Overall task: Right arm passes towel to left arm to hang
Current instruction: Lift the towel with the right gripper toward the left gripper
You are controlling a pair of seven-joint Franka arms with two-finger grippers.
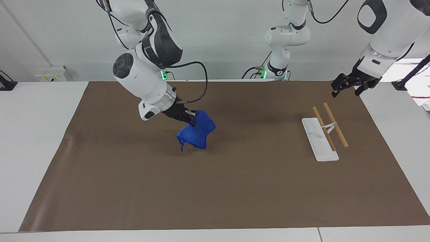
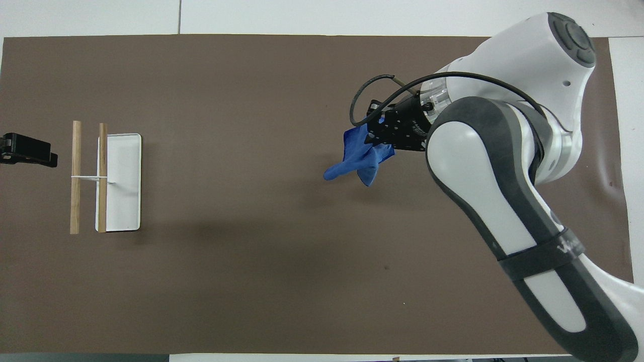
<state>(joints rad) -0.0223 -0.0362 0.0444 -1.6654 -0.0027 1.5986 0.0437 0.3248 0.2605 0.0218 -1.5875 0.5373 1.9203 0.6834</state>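
Note:
A blue towel (image 1: 197, 133) (image 2: 361, 157) hangs crumpled in the air above the brown mat, and my right gripper (image 1: 191, 120) (image 2: 378, 138) is shut on its upper edge, over the mat's middle toward the right arm's end. My left gripper (image 1: 349, 86) (image 2: 27, 150) waits open in the air over the mat's edge at the left arm's end, beside the rack. The rack (image 1: 329, 126) (image 2: 88, 177) has two wooden rails on a white base (image 1: 317, 141) (image 2: 123, 181).
The brown mat (image 1: 235, 188) (image 2: 251, 276) covers most of the white table. The left arm's white base (image 1: 284, 40) stands at the robots' edge.

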